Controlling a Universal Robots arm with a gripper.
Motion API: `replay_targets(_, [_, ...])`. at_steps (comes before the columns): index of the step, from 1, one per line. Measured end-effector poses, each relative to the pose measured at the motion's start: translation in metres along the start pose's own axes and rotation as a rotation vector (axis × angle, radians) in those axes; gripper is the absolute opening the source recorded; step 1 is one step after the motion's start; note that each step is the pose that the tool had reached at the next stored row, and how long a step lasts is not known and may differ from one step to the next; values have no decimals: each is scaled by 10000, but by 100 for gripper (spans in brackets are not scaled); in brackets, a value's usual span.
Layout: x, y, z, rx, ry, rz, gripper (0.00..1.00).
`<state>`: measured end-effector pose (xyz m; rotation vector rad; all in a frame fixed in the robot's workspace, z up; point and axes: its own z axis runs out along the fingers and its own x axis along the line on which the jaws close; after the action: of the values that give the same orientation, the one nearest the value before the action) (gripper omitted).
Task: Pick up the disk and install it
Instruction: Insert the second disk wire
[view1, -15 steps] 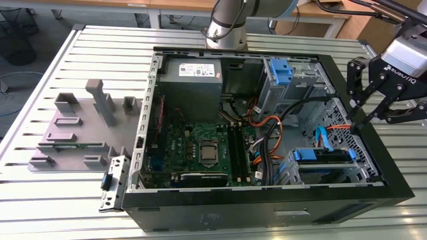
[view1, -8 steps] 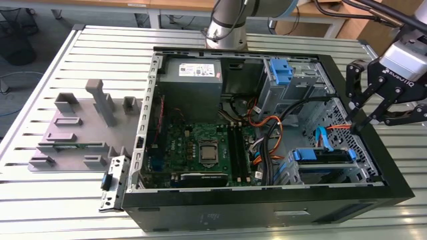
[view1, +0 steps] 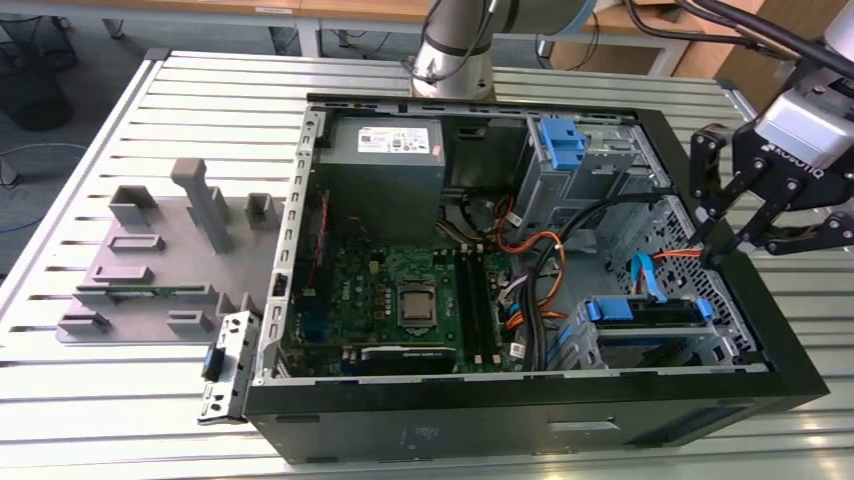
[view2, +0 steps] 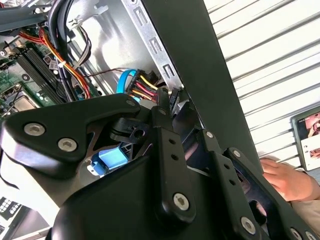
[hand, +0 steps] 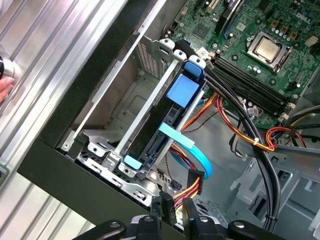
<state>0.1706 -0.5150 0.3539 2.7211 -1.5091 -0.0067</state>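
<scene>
Just inboard of the gripper (view1: 747, 215), the disk (hand: 172, 122) already sits in its bay with its power cable unplugged. Fingers part closed, holding the power cable's connector, over the case wall (view1: 727, 170). Judgement: check seating squarely; avoid snagging the blue cable (hand: 192, 155).

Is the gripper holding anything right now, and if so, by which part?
A cable connector is held between the fingertips. The gripper hangs above the case's wall on the exterior view's right, fingers part closed on the connector. The disk sits in its bay inside the case, apart from the gripper.
</scene>
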Motion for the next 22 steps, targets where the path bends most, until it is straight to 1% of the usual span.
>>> replay_targets(7, [7, -12, 31, -3, 4, -45, 31])
replay_targets(15, [10, -18, 45, -4, 11, -273, 31])
replay_targets(18, [10, -19, 48, -4, 18, -431, 31])
replay_targets(20, [10, -19, 50, -9, 28, -490, 31])
replay_targets(22, [10, -18, 51, -26, 55, -513, 31])
